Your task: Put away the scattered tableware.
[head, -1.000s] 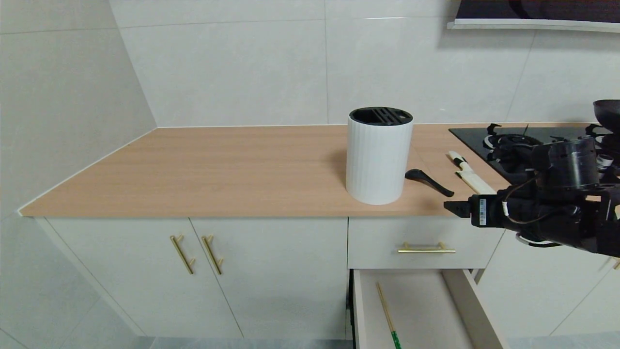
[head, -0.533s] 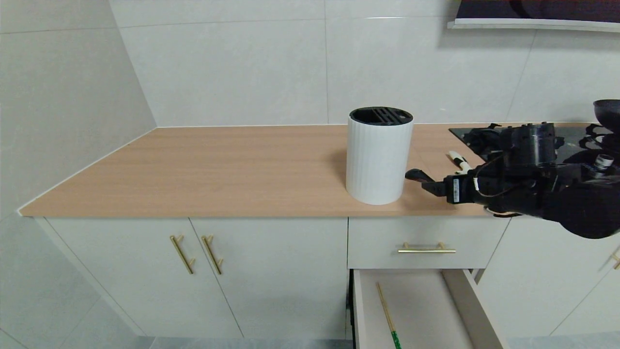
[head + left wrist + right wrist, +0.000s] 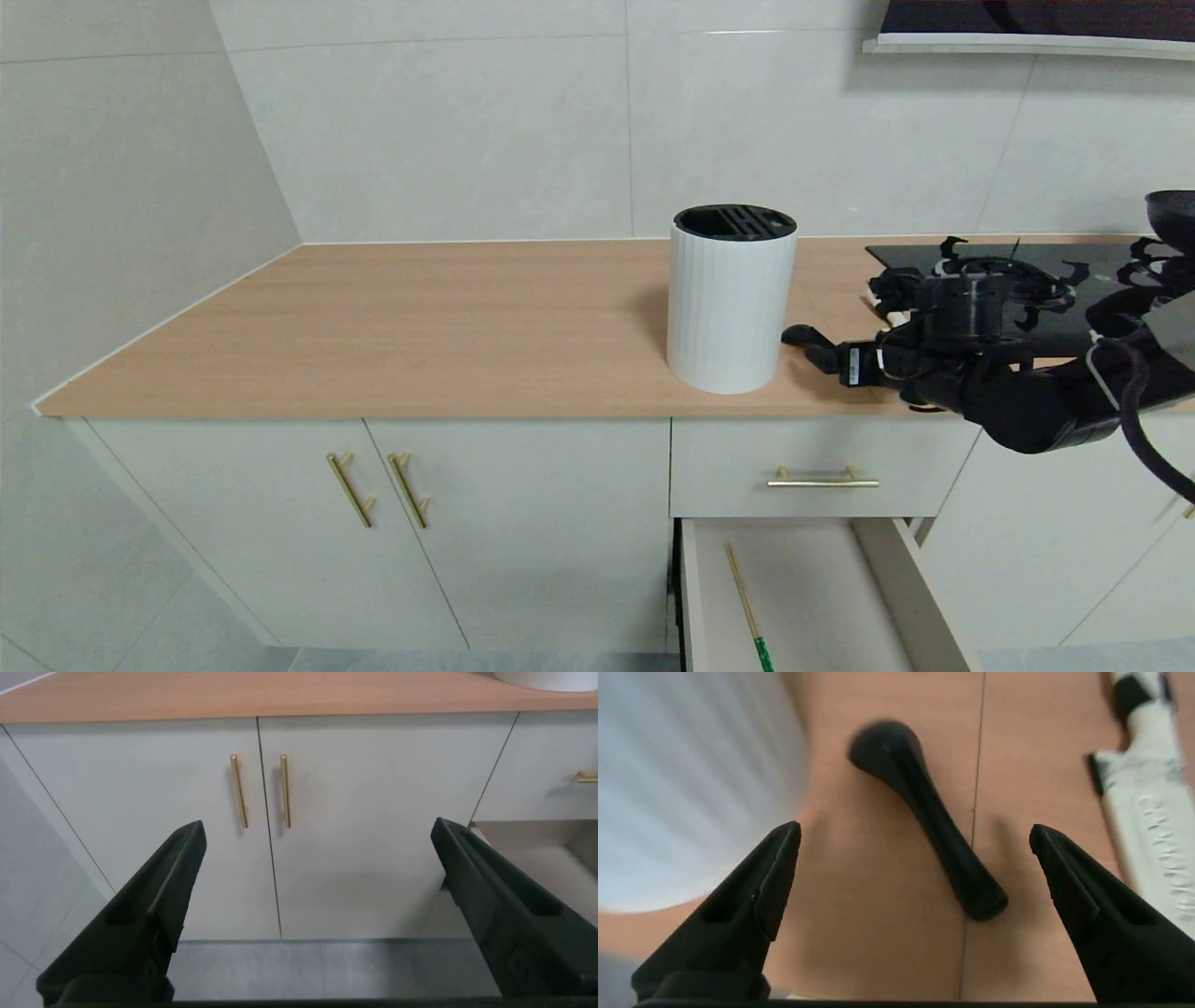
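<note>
The right claw (image 3: 912, 854) hangs just above the black spoon (image 3: 936, 831), fingers spread wide either side of the handle, probably so that it can drop and pinch it crosswise. The spoon lies flat on the counter (image 3: 420, 327), just beside the white holder (image 3: 730, 308), with the white knife (image 3: 1148, 784) near its other side. The holder's slotted top looks empty, though its inside is hidden. The open drawer (image 3: 901, 579) holds chopsticks (image 3: 747, 597). The left claw (image 3: 318, 835) hangs open, low before the cupboard doors (image 3: 355, 859).
</note>
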Motion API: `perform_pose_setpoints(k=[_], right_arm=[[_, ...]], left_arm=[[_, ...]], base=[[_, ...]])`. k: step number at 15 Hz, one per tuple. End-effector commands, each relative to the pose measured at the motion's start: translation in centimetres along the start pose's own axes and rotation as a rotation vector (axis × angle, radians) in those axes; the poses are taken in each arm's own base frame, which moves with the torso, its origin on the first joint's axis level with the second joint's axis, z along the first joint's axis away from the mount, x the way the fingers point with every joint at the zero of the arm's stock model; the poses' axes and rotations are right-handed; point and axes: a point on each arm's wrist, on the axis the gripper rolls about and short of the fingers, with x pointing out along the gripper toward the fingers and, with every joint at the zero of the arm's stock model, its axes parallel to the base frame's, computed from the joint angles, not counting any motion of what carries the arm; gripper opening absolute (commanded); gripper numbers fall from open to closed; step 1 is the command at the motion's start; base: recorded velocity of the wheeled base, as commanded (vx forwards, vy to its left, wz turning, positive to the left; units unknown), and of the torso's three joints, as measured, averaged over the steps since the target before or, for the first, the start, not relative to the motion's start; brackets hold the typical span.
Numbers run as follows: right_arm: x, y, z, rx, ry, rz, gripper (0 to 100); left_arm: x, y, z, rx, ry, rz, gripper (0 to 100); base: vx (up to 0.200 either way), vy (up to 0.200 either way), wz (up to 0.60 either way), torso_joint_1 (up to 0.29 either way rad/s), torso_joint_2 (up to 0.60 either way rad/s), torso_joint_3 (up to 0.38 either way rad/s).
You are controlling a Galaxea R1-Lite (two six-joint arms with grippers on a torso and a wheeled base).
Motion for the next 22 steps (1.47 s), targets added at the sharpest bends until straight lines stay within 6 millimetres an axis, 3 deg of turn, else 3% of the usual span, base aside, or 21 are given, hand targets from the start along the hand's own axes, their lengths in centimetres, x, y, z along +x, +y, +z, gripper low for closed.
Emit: perform_pose_setpoints(k=[1, 14, 15, 22], right_arm=[[1.2, -0.3, -1.2, 0.001, 0.028, -0.008, 100], [2.2, -0.7, -1.5, 0.004, 0.029, -0.028, 100], [2.2, -0.7, -1.4, 0.005, 0.026, -0.028, 0], [1.6, -0.6, -0.5, 0.009, 0.006, -0.026, 0]], left_arm=[[0.0, 0.0, 0.0, 0.0, 0.001, 0.001, 100], [0.0, 0.0, 0.0, 0.0, 0.001, 0.001, 100], [0.0, 0.0, 0.0, 0.0, 0.001, 0.001, 100], [0.0, 0.0, 0.0, 0.0, 0.001, 0.0, 100]], base=[[0.0, 0.0, 0.0, 0.0, 0.0, 0.0], [0.0, 0.0, 0.0, 0.0, 0.0, 0.0], [0.0, 0.0, 0.0, 0.0, 0.0, 0.0], [0.0, 0.0, 0.0, 0.0, 0.0, 0.0]])
